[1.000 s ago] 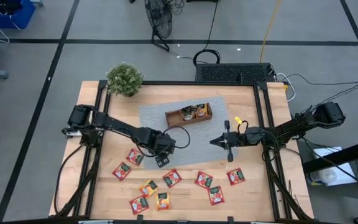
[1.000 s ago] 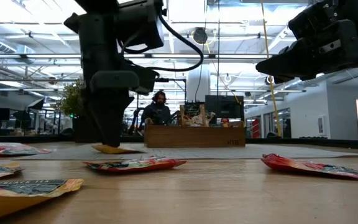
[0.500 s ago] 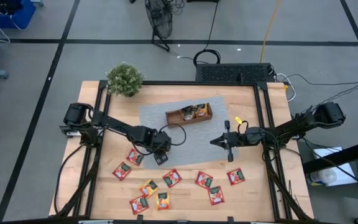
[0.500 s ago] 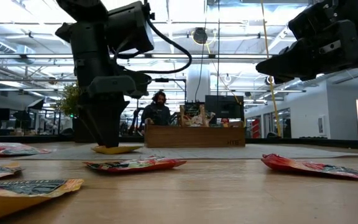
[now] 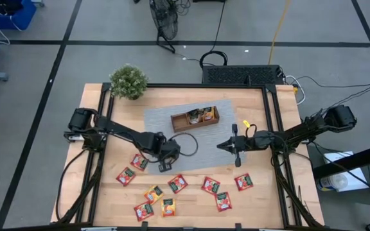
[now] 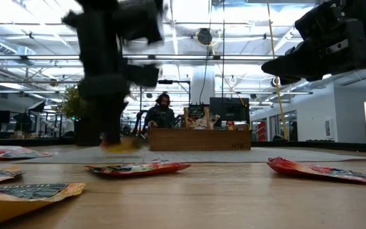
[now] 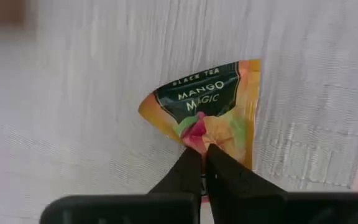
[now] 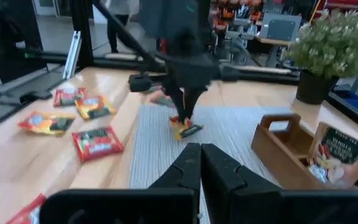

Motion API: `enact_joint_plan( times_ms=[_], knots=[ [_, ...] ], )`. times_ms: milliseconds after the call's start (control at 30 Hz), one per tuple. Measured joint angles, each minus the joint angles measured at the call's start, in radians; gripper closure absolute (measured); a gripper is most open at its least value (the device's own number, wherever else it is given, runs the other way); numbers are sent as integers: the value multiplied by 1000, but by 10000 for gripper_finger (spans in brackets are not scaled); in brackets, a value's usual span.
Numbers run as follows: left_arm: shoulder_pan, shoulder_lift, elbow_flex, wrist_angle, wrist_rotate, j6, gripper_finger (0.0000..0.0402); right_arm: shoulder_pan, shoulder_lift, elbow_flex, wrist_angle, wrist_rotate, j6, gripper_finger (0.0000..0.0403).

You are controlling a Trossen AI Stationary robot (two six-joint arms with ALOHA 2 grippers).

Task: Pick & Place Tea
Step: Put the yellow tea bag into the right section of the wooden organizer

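Observation:
An orange-yellow tea packet point(image 7: 211, 99) printed "Mango Magic" is over the grey mat point(image 5: 172, 128), left of the brown wooden tray point(image 5: 194, 118). My left gripper point(image 5: 165, 159) is above the packet and shut on it. The right wrist view shows the packet point(image 8: 185, 129) under the left arm's fingers. My right gripper point(image 5: 227, 146) is shut with nothing in it, above the mat to the right of the tray. Several red, green and orange tea packets point(image 5: 177, 183) lie flat on the wood near the front edge. My left gripper pinches the packet between its two fingers across its middle. The fingers come from above, pointing down. The packet point(image 6: 121, 145) sits tilted just below the fingertips, low over the mat. I cannot tell whether its far edge touches the mat.
The tray holds a few packets standing in its compartments point(image 8: 337, 146). A potted plant point(image 5: 128, 81) stands at the far left corner. A black frame point(image 5: 272, 122) borders the table. A person point(image 6: 162, 114) sits in the room beyond.
My left gripper has shut on the orange-yellow packet, which lay flat on the mat between its open fingers. The arm is in motion now, blurred in the low view. The packet stands slightly higher over the mat than before.

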Motion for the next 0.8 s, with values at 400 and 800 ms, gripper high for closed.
enact_joint_plan(
  times_ms=[400,800],
  knots=[
    [-75,-20,134,392,-595,691,395,-60,186,24,213,86,140,389],
    [7,-20,134,479,-606,840,394,-157,403,247,235,-33,219,226]
  ],
)
